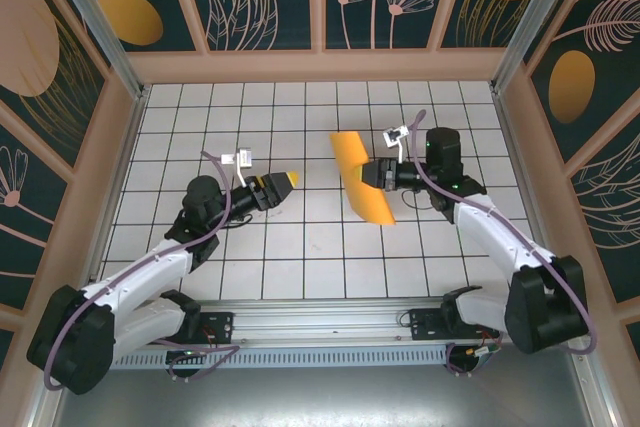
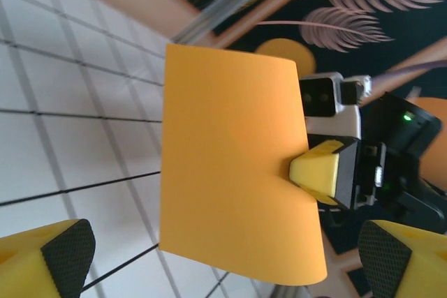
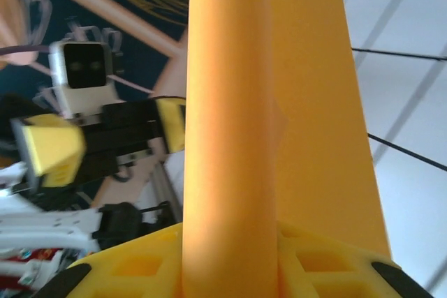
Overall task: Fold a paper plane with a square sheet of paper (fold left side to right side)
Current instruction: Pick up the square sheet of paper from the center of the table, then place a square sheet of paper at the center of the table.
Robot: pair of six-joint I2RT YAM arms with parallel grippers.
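Top external: we see right hand (image 1: 378, 175) pinching square sheet of paper (image 1: 357, 160) upright above worktop (image 1: 300, 257) centre, likely so left hand (image 1: 286, 182), spread wide nearby, can regrasp it.

On my left wrist camera, the fingers (image 2: 64, 256) of the left end effector (image 2: 223, 266) are cropped by the bottom corners. The square sheet of paper (image 2: 230, 165) hides the far finger of the right end effector (image 2: 302, 169). On the right wrist camera, the sheet is blurred, runs off top and bottom, and passes between that end effector's fingertips. From above, its creases are too small for me to tell.
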